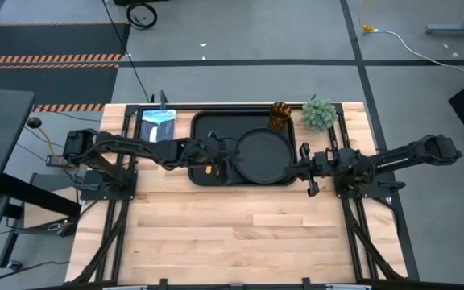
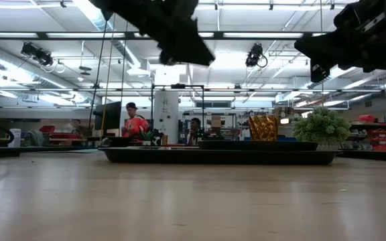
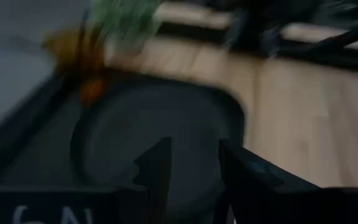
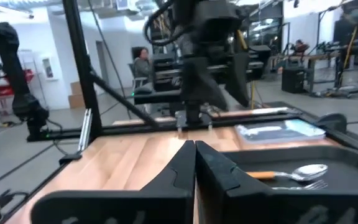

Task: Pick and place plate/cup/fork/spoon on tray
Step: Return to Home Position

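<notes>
- Hovering over the tray (image 1: pixel 202 122), the left tool (image 1: pixel 222 161) has its fingers apart and holds nothing; a careless sweep could nudge the spoon (image 4: pixel 291 172) and fork (image 4: pixel 300 185) lying below it.
- Both utensils lie side by side on the tray's left part, long axes front to back, heads toward the tray's far edge, handles toward the near edge.
- Waiting beside the tray, the right tool (image 4: pixel 194 163) has its fingers together.
- The cup (image 1: pixel 279 113) stands in the tray's far corner, where a low pass might tip it.
</notes>
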